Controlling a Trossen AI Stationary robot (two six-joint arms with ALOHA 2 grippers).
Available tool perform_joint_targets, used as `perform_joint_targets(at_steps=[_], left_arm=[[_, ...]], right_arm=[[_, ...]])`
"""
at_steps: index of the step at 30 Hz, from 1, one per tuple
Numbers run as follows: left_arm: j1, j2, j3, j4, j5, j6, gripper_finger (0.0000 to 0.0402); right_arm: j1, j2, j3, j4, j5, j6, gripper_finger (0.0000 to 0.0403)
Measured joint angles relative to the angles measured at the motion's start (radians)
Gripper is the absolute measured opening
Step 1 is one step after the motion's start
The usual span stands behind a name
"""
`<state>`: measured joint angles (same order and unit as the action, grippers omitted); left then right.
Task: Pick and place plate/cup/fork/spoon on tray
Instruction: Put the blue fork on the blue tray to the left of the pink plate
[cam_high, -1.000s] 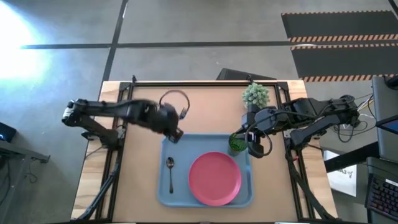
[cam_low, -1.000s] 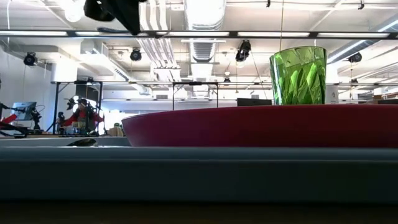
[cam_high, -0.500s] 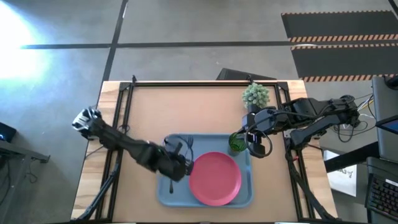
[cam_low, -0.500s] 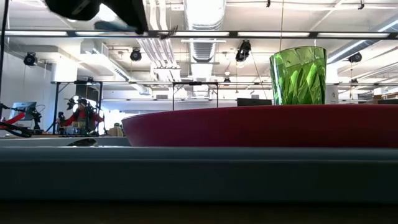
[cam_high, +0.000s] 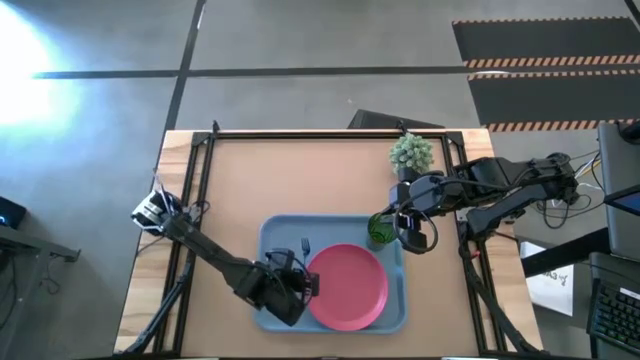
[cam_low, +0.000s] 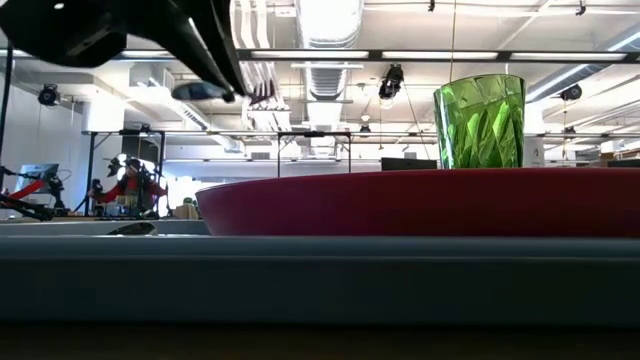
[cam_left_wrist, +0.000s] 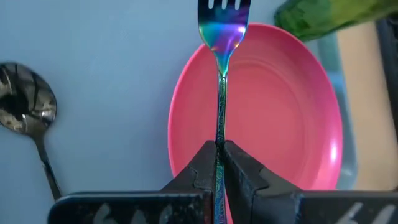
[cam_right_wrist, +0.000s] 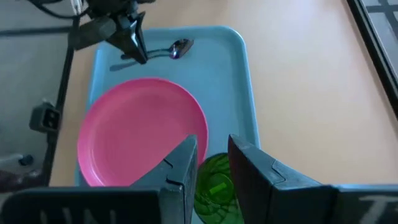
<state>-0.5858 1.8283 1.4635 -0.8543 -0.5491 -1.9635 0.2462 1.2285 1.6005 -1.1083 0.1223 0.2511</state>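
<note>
The left gripper (cam_left_wrist: 219, 163) hangs over the large light-blue rectangular plastic tray (cam_high: 284, 230), jaws clenched on the handle of the slim rainbow-coloured metal fork (cam_left_wrist: 222, 43). The fork points away from the wrist, prongs out past the edge of the round flat pink-red plastic plate (cam_left_wrist: 273, 118), and the low view shows it held in the air above the tray. In the high view the fork's prongs (cam_high: 304, 244) show just beside the plate's (cam_high: 350, 287) left rim.

The small silver metal spoon (cam_left_wrist: 25, 118) with its dark oval bowl lies flat on the tray floor, left of the plate and apart from it; the right wrist view catches it (cam_right_wrist: 178, 47) beyond the plate, next to the left arm.

Over on the right, the small translucent green plastic tumbler (cam_high: 379, 230) stands upright in the tray's far right corner, close by the plate. The right gripper (cam_right_wrist: 211, 163) sits just behind it, jaws parted and released, with the cup (cam_right_wrist: 213, 184) showing between them. A spiky pale-green potted plant (cam_high: 411, 152) stands on the wooden desk (cam_high: 300, 170) beyond the tray.
</note>
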Motion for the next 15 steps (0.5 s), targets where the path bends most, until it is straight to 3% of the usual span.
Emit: perform_joint_targets(at_steps=[7,11,15], left_arm=[[0.0,0.017,0.001,-0.069,0.005,-0.132,0.0],[0.0,0.011,0.018,-0.188,0.101,-0.216,0.0],[-0.001,0.011,0.026,-0.174,0.16,-0.226,0.0]], right_arm=[[0.0,0.0,0.0,-0.049,0.0,-0.086,0.0079],[0.0,0.0,0.0,-0.084,0.0,-0.116,0.0079],[0.0,0.0,0.0,-0.098,0.0,-0.141,0.0079]])
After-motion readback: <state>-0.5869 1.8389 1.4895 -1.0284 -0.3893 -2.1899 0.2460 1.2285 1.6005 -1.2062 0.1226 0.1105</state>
